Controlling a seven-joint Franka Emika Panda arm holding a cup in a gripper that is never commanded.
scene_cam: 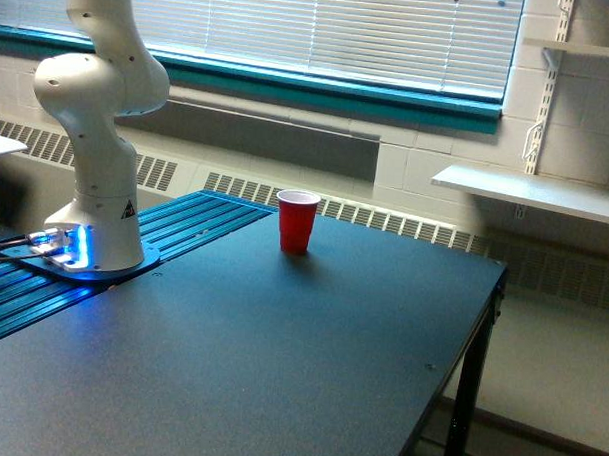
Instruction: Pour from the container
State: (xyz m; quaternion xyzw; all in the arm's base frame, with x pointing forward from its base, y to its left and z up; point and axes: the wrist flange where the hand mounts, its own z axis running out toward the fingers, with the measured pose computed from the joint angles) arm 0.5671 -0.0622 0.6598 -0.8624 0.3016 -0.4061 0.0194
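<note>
One opaque red plastic cup with a white rim [298, 221] stands upright, mouth up, on the dark matte table [280, 367], probably to receive the pour. We see only the white arm's base and lower links [96, 131]; the pincer is out of view and only a corner of the brown container shows at the top edge, so we cannot tell their state or orientation.

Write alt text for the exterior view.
A red cup stands upright and alone on a dark table. The white robot arm's base sits at the exterior view's left; its gripper is out of frame, and only a corner of the brown container shows at the top edge.
</note>
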